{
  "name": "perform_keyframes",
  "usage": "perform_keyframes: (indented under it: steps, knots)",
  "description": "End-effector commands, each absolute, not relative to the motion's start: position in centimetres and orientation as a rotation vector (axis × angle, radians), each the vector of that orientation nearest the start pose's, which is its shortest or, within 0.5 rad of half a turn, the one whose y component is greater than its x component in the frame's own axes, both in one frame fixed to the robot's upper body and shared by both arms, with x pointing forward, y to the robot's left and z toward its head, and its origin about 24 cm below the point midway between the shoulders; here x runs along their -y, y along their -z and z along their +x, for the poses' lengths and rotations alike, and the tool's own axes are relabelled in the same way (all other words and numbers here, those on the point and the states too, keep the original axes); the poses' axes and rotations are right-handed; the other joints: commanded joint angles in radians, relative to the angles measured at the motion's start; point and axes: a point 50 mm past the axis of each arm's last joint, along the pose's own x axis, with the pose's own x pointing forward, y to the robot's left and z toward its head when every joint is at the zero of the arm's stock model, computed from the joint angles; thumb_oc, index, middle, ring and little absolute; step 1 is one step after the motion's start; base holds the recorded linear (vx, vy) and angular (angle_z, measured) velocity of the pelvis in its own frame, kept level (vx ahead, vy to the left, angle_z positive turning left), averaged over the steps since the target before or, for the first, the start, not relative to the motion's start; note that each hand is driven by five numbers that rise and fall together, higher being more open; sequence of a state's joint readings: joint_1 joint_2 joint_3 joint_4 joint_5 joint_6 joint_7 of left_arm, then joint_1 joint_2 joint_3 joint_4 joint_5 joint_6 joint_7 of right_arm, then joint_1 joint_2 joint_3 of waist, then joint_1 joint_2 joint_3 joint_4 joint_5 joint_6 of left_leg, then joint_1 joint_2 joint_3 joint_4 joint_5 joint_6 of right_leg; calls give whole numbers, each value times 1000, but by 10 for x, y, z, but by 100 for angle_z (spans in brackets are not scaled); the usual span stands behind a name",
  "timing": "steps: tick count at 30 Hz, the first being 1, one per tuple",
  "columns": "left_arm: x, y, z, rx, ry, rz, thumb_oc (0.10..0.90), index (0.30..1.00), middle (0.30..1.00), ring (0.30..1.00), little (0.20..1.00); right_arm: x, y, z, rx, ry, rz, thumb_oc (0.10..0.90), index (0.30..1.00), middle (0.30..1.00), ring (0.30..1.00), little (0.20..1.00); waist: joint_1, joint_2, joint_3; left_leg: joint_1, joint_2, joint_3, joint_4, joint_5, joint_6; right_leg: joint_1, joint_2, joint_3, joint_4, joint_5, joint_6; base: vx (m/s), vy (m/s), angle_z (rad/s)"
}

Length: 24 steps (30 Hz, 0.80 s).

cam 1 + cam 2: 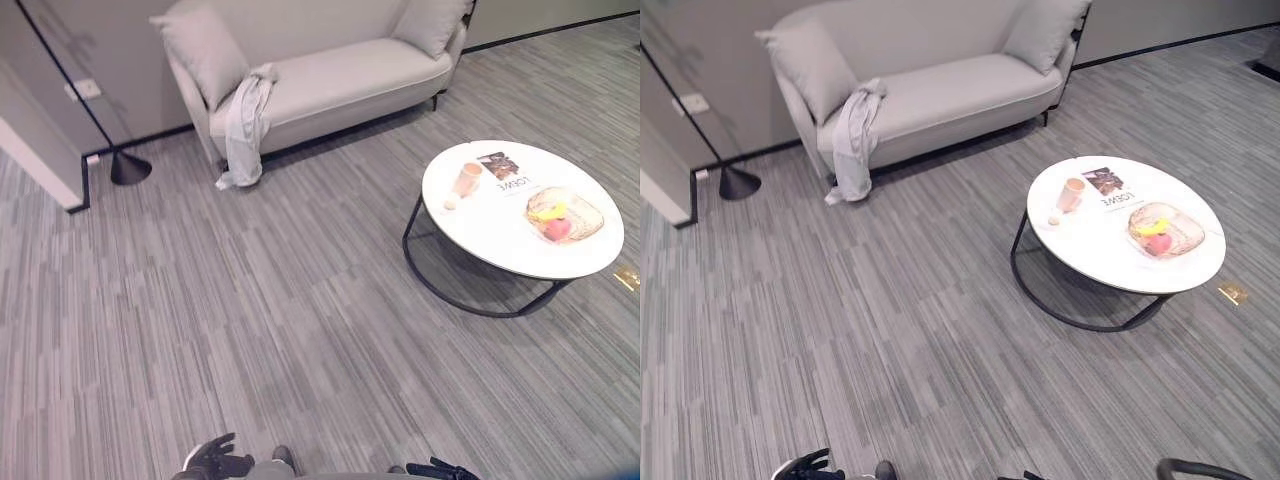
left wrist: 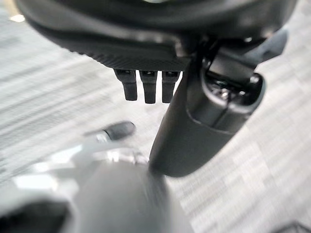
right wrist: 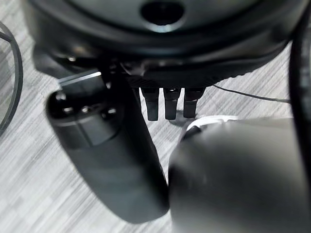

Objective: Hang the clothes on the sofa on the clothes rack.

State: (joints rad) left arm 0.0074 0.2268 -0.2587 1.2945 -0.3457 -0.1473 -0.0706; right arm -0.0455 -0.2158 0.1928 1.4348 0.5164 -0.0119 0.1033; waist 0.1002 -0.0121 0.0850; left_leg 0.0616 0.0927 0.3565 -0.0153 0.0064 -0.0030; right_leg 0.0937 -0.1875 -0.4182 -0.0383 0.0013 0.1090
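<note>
Cloth [image 1: 245,125] is hanging over the sofa [image 1: 340,85] front edge, beside the left cushion [image 1: 200,50], trailing to the floor. I'm seeing the left hand [image 2: 194,111] and right hand [image 3: 121,145] hanging low, well apart from it, fingers straight, holding nothing. Round desk [image 1: 495,225] is carrying a cup [image 1: 466,180] and fruit tray [image 1: 585,225].
</note>
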Motion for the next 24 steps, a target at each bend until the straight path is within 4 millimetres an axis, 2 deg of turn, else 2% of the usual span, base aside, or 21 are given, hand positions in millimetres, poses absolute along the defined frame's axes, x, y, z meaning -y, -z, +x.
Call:
perform_keyframes:
  steps: [1, 7, 10, 16, 19, 24]
  knots:
    - [-190, 167, 94, -1147, 28, 6, 800, 900, 900, 900, 900, 213, 173, 60, -1378, 193, 161, 800, 900, 900, 900, 900, 5, -1, -22, -49, -73, -95, -72, 12, -2, 12, -6, 28, -35, 50, 42, 18, -73, -2]
    - [-182, 171, 86, -1183, 15, -37, 800, 900, 900, 900, 900, 217, 173, 52, -1401, 217, 165, 800, 900, 900, 900, 900, -2, 7, -37, -41, -56, -119, -72, 29, -19, 45, 17, 9, -49, 29, 26, -8, -103, 8]
    - [-186, 173, 75, -1227, -43, -79, 800, 900, 900, 900, 900, 216, 173, 55, -1397, 195, 145, 800, 900, 900, 900, 900, 4, 10, -46, -44, -45, -128, -72, 45, -28, 47, 29, 4, -49, 15, 15, -40, -102, 7]
    - [-191, 174, 66, -1257, -107, -110, 800, 900, 900, 900, 900, 215, 172, 61, -1380, 155, 102, 800, 900, 900, 900, 900, 17, 15, -49, -62, -21, -150, -72, 87, -49, 46, 62, 3, -49, -11, -7, -73, -119, 14]
    - [-191, 175, 62, -1267, -130, -127, 800, 900, 900, 900, 900, 215, 173, 59, -1389, 147, 95, 800, 900, 900, 900, 900, 24, 18, -48, -75, -6, -155, -72, 106, -58, 40, 79, 10, -49, -22, -16, -78, -138, 8]
    - [-198, 176, 51, -1280, -263, -232, 800, 900, 900, 900, 900, 216, 173, 56, -1388, 173, 127, 800, 900, 900, 900, 900, 36, 21, -33, -90, 28, -169, -64, 141, -78, 43, 112, 19, -49, -42, -33, -47, -124, 1]
